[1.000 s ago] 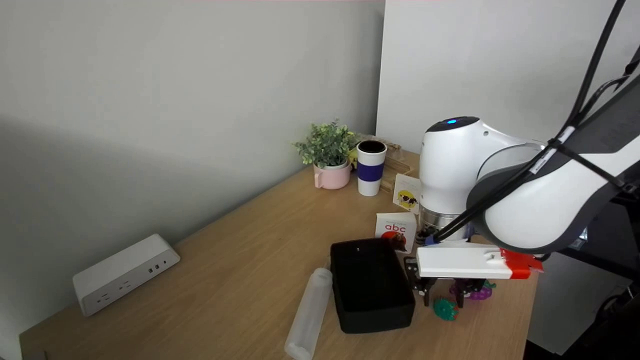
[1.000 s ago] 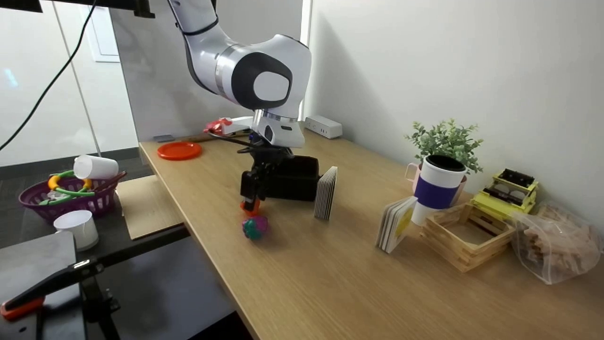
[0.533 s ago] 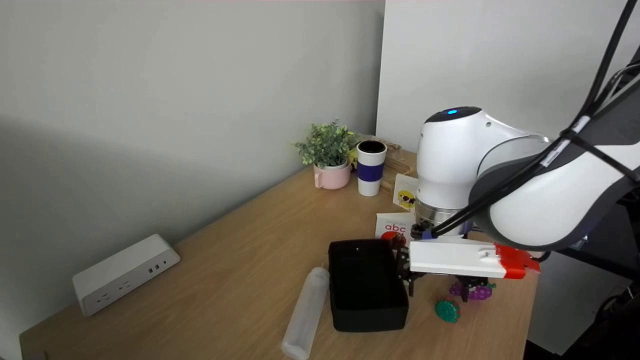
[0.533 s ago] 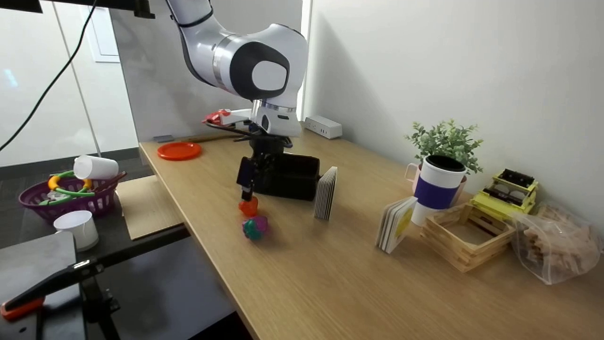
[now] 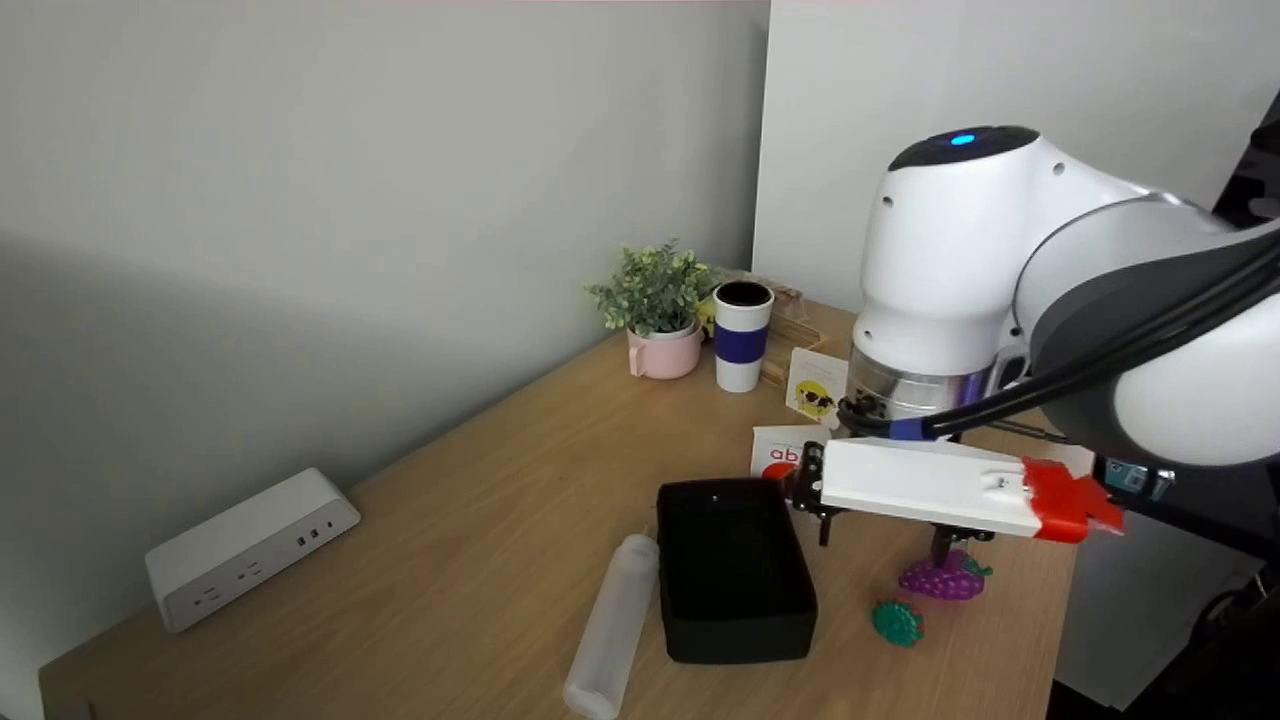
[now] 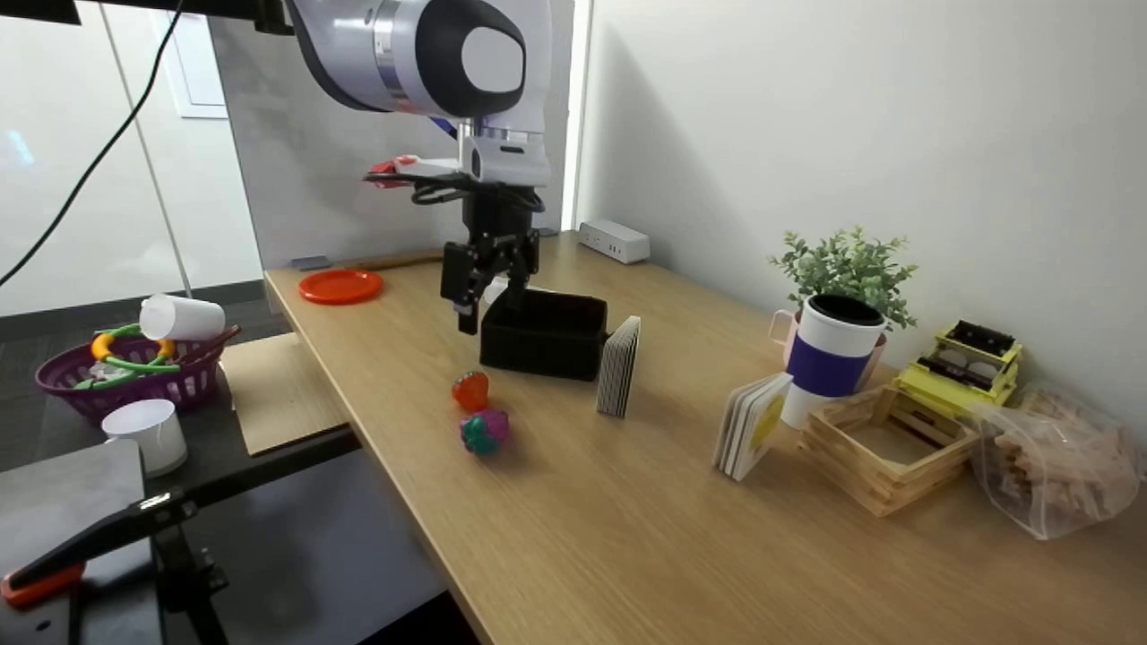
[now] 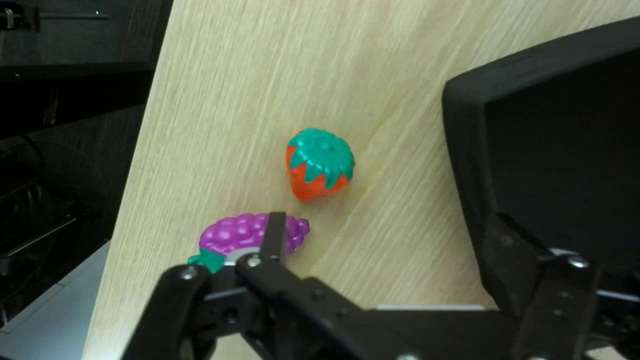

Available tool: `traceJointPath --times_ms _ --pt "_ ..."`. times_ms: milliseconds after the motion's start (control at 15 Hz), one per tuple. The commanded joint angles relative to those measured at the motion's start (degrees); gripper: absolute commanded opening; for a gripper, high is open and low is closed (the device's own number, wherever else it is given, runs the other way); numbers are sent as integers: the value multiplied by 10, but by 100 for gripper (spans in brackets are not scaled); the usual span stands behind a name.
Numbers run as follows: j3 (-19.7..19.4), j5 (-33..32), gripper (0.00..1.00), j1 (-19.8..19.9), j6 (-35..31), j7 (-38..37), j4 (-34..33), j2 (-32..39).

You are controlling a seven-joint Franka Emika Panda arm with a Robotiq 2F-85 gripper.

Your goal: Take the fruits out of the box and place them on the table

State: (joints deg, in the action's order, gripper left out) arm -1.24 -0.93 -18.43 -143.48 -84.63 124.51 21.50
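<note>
Jaws stand wide apart, with nothing between them: the gripper hangs above the table and holds no fruit.

Left to right across the wrist view, the grapes come first, left of centre in the lower half of the frame. They lie on the table near its edge, out of the box, so that piece counts as done. One finger crosses in front of them, but only in the line of sight; in an exterior view the fingertips hang well above the table, touching nothing.

The strawberry is next, at the centre of the frame, near the grapes but apart from them. It too lies on the table, which makes two pieces out.

The box runs off the right side of the frame, beyond the strawberry and apart from it. In an exterior view it sits right of centre in the lower half, and no fruit shows in it; its inside is so dark, though, that I would not swear to every corner.

Judging from this, the task looks all but finished: both pieces are where the sentence wants them, and no third is in sight. What is left, I think, is only to draw the arm away without brushing either.
</note>
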Motion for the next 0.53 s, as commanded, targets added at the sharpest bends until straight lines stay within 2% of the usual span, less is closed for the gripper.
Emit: traceJointPath --times_ms 0,200,467 --pt "-3 -54 100 -13 22 -66 51 -79" --pt "20 -76 100 -3 53 -89 70 -131" --pt "52 -67 100 12 99 -82 82 -187"
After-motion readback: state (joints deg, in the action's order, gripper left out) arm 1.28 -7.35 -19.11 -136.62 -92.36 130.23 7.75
